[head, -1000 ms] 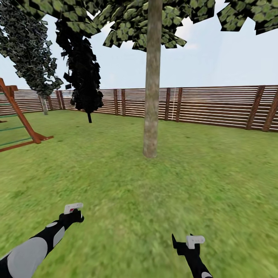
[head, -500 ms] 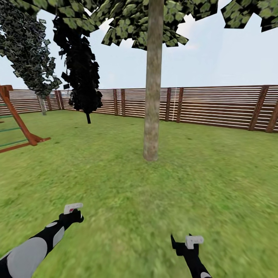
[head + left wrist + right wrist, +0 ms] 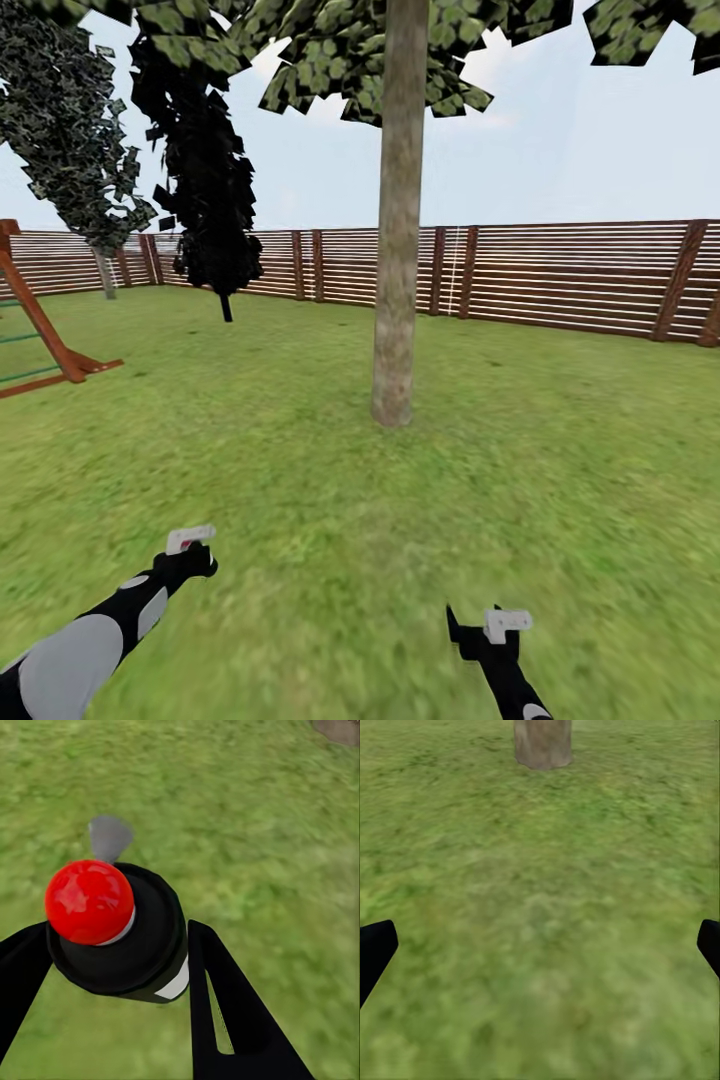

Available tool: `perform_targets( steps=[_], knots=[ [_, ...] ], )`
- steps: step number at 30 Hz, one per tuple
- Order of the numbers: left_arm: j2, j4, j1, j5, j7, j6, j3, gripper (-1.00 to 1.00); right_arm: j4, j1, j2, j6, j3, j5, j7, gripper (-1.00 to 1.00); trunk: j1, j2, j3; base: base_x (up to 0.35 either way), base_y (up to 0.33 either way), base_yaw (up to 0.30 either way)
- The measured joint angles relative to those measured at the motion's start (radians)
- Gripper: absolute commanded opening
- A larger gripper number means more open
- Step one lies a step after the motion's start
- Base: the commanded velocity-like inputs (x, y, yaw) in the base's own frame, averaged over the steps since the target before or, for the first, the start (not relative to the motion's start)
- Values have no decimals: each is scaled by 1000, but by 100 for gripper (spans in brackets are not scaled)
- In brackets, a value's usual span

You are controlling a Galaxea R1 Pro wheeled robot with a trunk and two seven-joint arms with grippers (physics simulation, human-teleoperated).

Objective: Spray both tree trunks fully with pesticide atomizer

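**Green lawn, bottle in hand, trunk ahead**

Lawn [image 3: 560,450] all round us, slatted fence [image 3: 570,275] at the back, and we have the pesticide atomizer [image 3: 124,930] in our left end effector [image 3: 112,967]. Its two black fingers [image 3: 225,1012] are pinched on the dark body just beneath the red cap [image 3: 88,901], with the white label patch peeking out at the side. In the head view the left arm holds it low over the grass, white gripper housing uppermost.

Straight in front stands the tree trunk [image 3: 398,220], pale and mottled, rising to blocky leaves [image 3: 340,50]; its base shows in the right wrist view too. Our right end effector [image 3: 540,945] is spread wide, nothing between its tips.

Now the risks, as we judge them. The trunk looks well apart from the bottle, so spray released from here would likely fall on grass. The nozzle's aim is hard to read; if it points off-line, the bark stays bare. Spraying from one side only could leave the far side uncovered. Off to the left, a wooden play frame [image 3: 45,345] and dark leafy trees [image 3: 205,170] are no targets.
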Motion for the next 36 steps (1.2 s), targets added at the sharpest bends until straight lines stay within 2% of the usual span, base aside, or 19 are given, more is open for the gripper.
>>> perform_targets(
  steps=[8,23,36],
  knots=[
    [1,0,0,0,1,1,0,-100,-1,0,-1,0,2,0,2,100,0,0,0,338,0,-31],
    [1,0,0,0,2,1,0,-100,-1,0,-1,-1,2,-2,1,100,0,0,0,338,0,-244],
    [1,0,0,0,2,1,0,-100,-1,0,-1,-1,2,-1,0,100,0,0,0,338,0,-14]
  ],
)
